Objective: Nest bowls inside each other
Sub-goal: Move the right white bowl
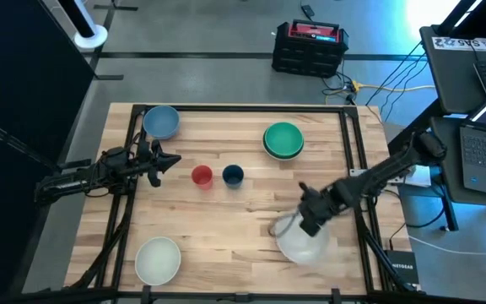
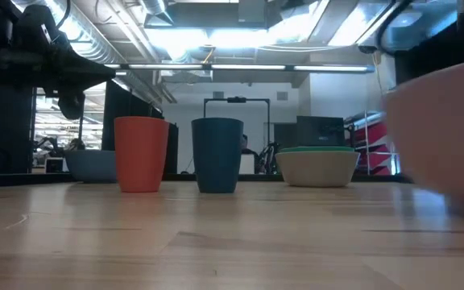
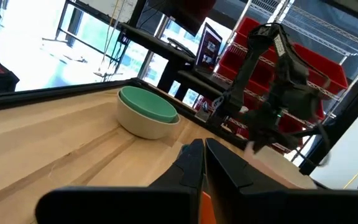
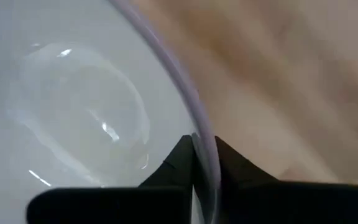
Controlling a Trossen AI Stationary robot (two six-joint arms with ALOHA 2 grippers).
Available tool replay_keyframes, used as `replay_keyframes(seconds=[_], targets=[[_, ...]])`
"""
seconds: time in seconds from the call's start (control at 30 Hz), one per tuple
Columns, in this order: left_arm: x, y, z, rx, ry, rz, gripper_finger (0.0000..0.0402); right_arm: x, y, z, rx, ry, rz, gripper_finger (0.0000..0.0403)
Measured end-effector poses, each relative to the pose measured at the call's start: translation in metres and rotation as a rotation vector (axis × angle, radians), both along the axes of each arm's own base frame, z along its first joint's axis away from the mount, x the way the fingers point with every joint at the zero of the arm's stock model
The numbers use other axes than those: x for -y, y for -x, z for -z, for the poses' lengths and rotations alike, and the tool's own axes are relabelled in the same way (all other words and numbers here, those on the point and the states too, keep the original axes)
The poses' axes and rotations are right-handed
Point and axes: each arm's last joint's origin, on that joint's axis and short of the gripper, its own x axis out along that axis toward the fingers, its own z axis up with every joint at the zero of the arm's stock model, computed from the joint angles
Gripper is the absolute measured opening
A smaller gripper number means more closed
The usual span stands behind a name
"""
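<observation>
the white bowl (image 4: 73,106) sits closest, its rim pinched between the fingers of the right hand (image 4: 199,155) at the tabletop's (image 1: 243,219) near right; it looks slightly tilted. the left hand (image 1: 169,160) waits shut, empty, beside the light blue bowl (image 1: 161,122).

Blue bowl (image 1: 161,122), green-in-white bowl (image 1: 283,140), red (image 1: 202,176), navy cups (image 1: 233,175)
</observation>
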Motion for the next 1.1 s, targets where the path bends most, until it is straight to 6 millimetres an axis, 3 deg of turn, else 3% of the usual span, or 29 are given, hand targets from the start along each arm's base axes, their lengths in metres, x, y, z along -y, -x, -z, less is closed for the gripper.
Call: replay_keyframes(seconds=[0.23,0.47,0.97,1.1], targets=[[0.000,0.000,0.000,0.000,0.000,0.000,0.0000,0.057,-0.020,0.001,0.057,0.009,0.096,0.0001],[0.000,0.000,0.000,0.000,0.000,0.000,0.0000,0.096,-0.027,0.006,0.071,-0.040,0.119,0.0000],[0.000,0.000,0.000,-0.006,-0.020,-0.001,0.0000,0.136,-0.072,0.002,0.051,0.054,0.027,0.0000],[0.000,0.000,0.000,-0.006,-0.018,-0.001,0.0000,0.138,-0.078,0.001,0.053,0.061,0.019,0.0006]])
